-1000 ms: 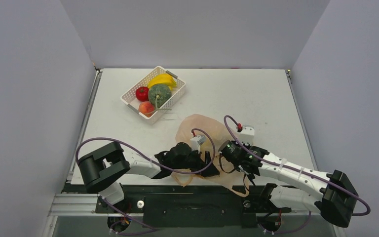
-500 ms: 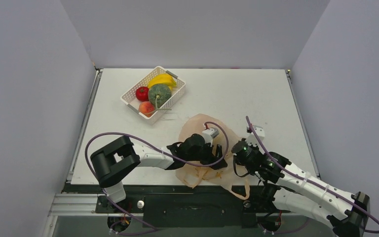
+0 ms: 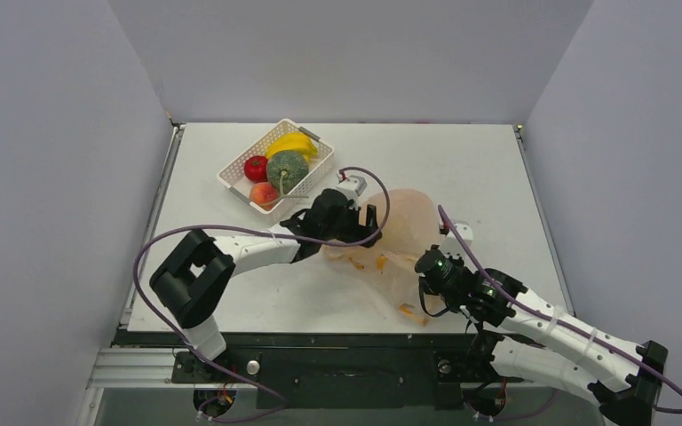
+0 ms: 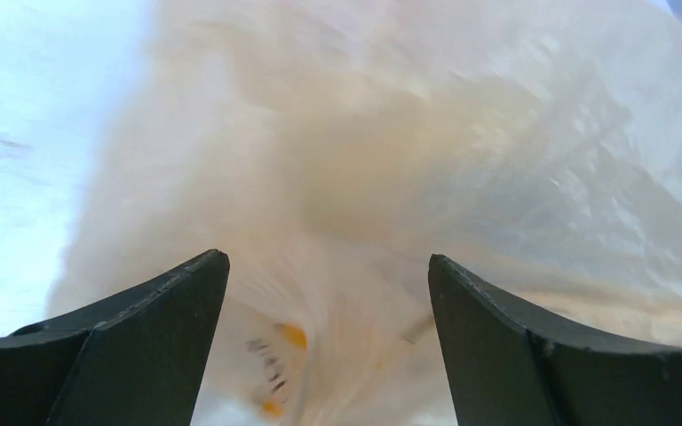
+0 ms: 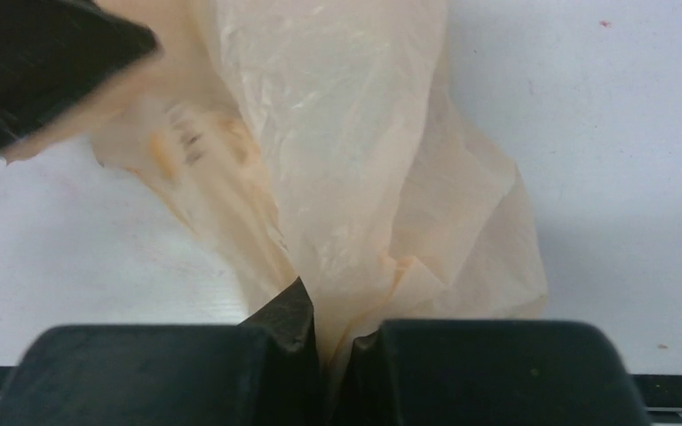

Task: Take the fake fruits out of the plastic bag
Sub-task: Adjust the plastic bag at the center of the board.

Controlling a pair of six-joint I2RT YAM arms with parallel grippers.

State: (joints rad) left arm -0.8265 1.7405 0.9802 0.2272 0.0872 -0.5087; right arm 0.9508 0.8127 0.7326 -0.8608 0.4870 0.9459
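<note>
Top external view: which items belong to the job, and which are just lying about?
Job:
- plastic bag, pinched by the right end effector; the left end effector is open at it
- red apple, green melon and yellow bananas, all in the basket

Lying about:
- white basket
- peach inside it

This looks like a robotics lab test cell: a plain white table (image 3: 462, 169) is boxed in by blank panels (image 3: 337, 53) (pale lilac-grey, on three sides), and the left arm (image 3: 249, 253) and right arm (image 3: 551, 330) are mounted by an aluminium rail (image 3: 133, 366) at its near edge.
</note>
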